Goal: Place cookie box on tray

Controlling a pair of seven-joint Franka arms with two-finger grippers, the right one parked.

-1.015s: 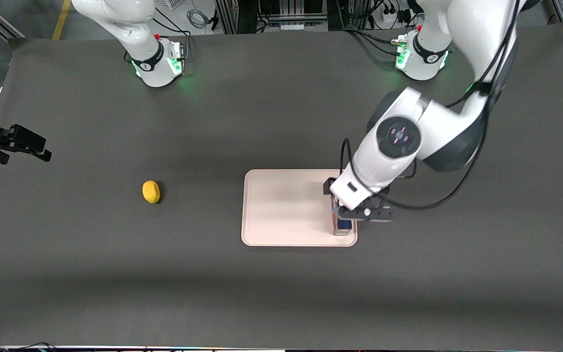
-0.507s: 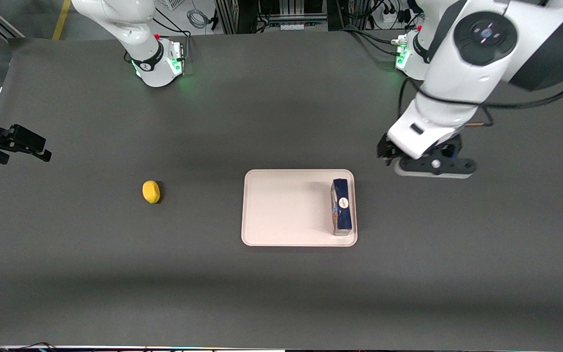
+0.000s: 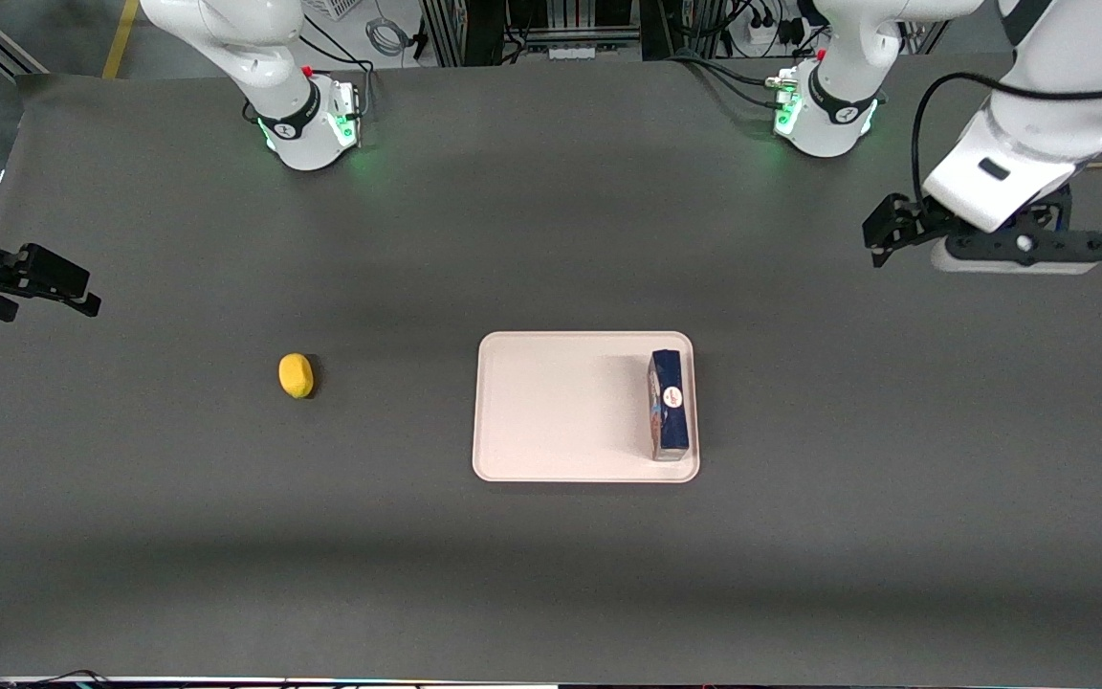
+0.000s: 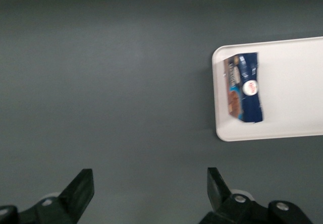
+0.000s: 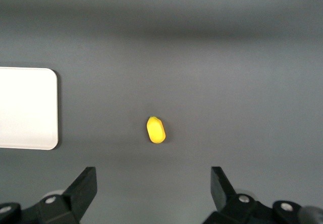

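The dark-blue cookie box lies on the pale-pink tray, along the tray's short edge toward the working arm's end. Nothing touches the box. My left gripper hangs well off the tray toward the working arm's end of the table, farther from the front camera than the tray. It is open, with only bare dark mat showing between its fingers.
A small yellow lemon-like object lies on the dark mat toward the parked arm's end, apart from the tray. Both arm bases stand at the table edge farthest from the front camera.
One second ago my gripper was down over the cookie box on the tray. It has since drawn away, empty, toward the working arm's end; the box stays on the tray.
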